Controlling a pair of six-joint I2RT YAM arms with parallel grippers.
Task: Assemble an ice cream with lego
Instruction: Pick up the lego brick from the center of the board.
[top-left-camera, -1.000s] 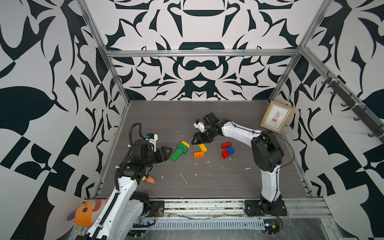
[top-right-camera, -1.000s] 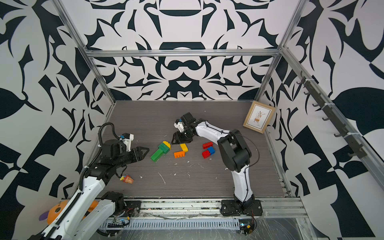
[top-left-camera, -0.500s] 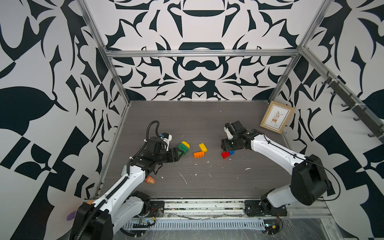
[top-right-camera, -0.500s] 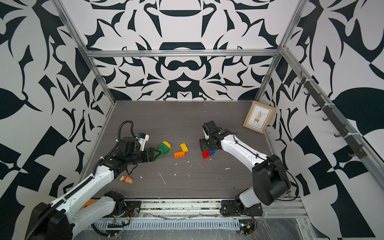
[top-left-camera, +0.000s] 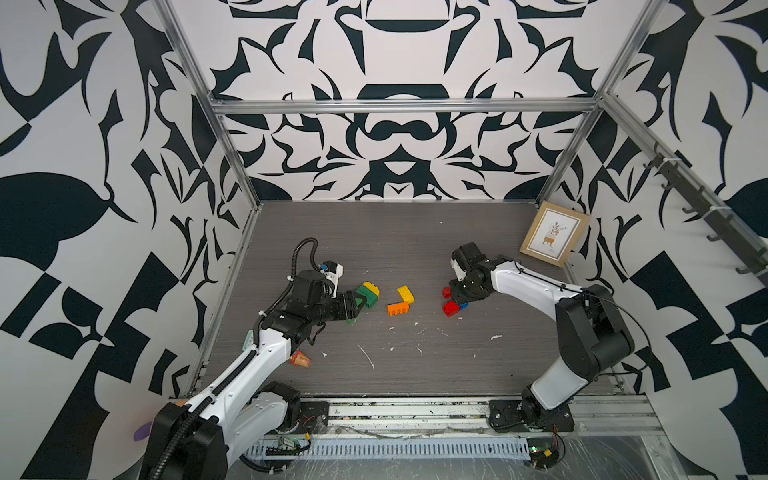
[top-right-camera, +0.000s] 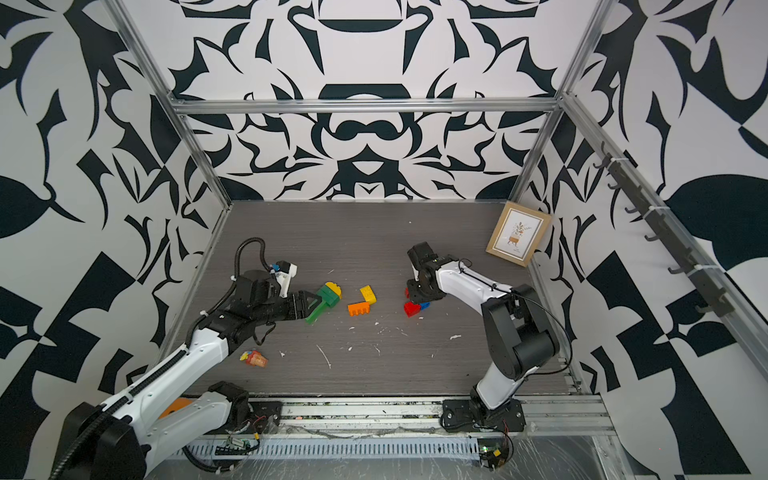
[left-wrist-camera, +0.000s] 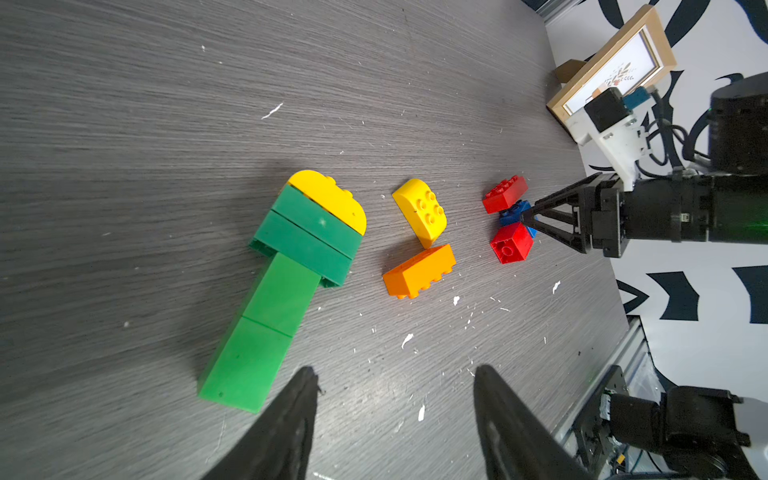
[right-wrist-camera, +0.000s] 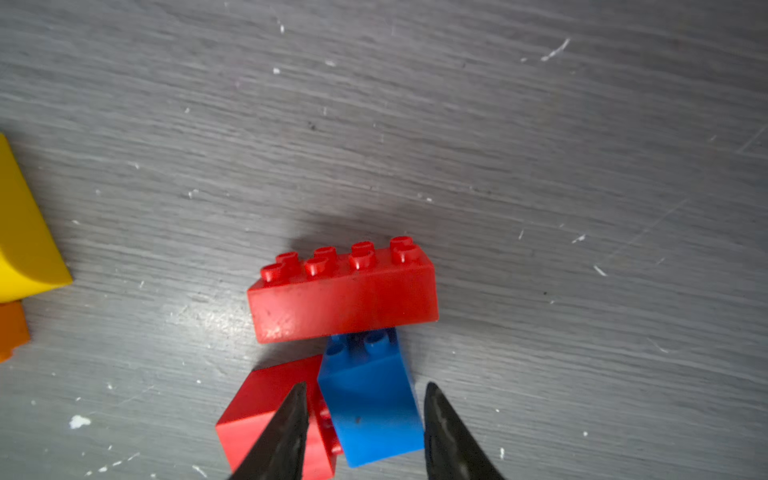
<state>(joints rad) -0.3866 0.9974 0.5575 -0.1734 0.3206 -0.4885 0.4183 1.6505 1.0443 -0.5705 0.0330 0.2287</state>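
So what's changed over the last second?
The right pincer swung from near the yellow rounded plastic brick across to the blue studded plastic brick, which its fingers now flank; a grip isn't clear. The left pincer, open, pushed forward to the green brick stack with its yellow cap. No brick has shifted.

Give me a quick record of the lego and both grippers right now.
assembled: green stack with yellow rounded top, lying flat
loose: yellow brick, orange brick, adjacent
cluster: long red brick, blue brick, small red brick
left gripper: jaws open, empty, near stack's stem
right gripper: jaws straddling blue brick, grip unclear
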